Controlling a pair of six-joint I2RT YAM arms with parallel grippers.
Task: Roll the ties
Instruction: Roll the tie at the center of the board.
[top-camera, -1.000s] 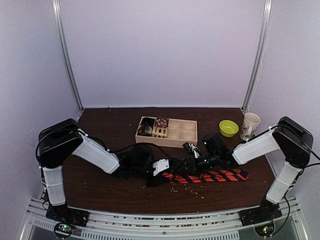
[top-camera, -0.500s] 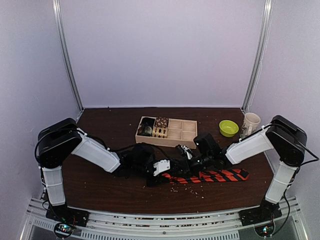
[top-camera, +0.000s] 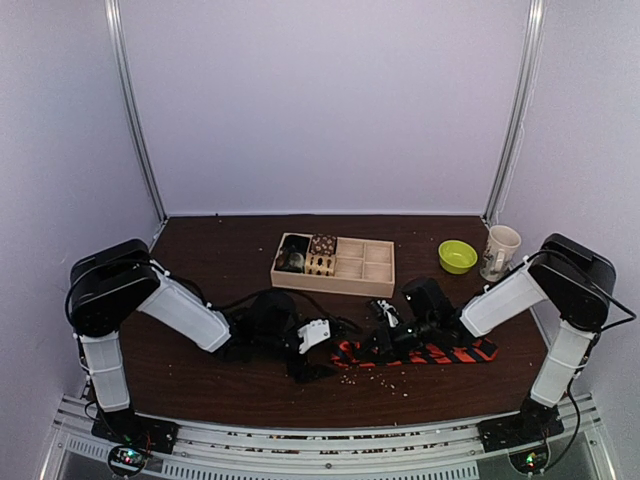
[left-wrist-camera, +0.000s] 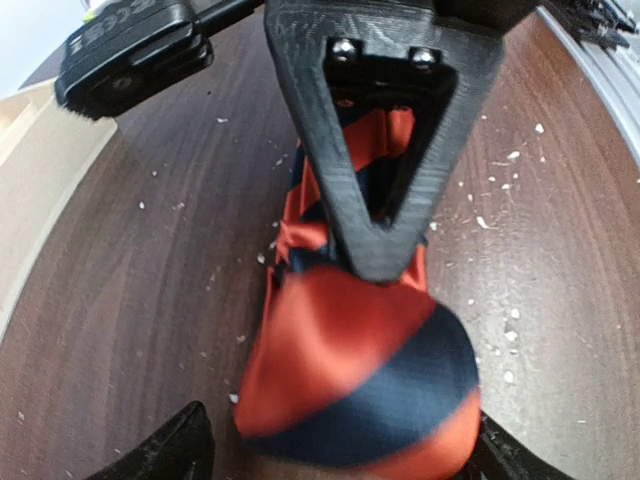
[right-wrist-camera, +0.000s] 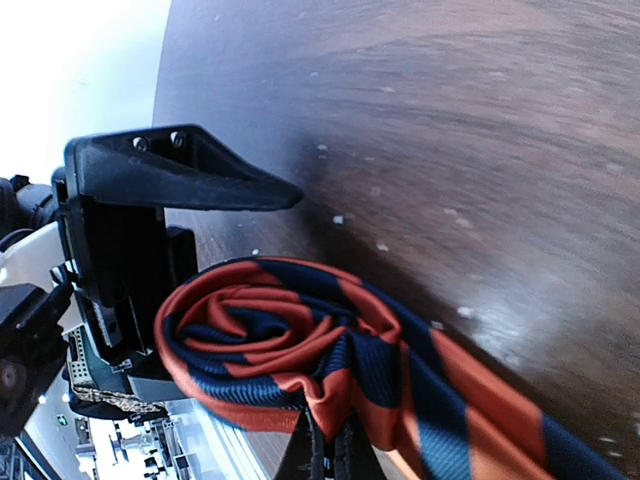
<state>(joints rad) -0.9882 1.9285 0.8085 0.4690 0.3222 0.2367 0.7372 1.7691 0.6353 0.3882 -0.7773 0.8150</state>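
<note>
The tie (top-camera: 450, 351), red-orange with dark diagonal stripes, has one end wound into a fat coil, and that coil sits right between the two pincers. The right pincer (right-wrist-camera: 325, 442) is pinched fully shut, nipping a fold of the tie at the edge of the coil. You can see the striped cloth running straight into its closed tips on the right wrist camera. From that grip the rest of the tie trails flat on the table (top-camera: 200, 260), back under the right arm and out past its forearm.

Now the left pincer (left-wrist-camera: 338, 428): jaws flung wide, one finger on either side of the coil, clamping nothing. The coil fills most of the gap, though I can't tell whether the pads touch the cloth. It faces the right pincer head-on, and one black finger of the right one comes down onto the tie just past the coil.

White crumbs (top-camera: 375, 376) dot the dark wood around both pincers, thickest on the near side. Beyond them, toward the back wall, sits the wooden compartment tray (top-camera: 330, 286), with small patterned fabric rolls (top-camera: 321, 264) in its cells on the left pincer's side. Beyond the right pincer and off to its outer side stand a lime-green bowl (top-camera: 457, 256) and a white mug (top-camera: 499, 251), well apart from the action.
</note>
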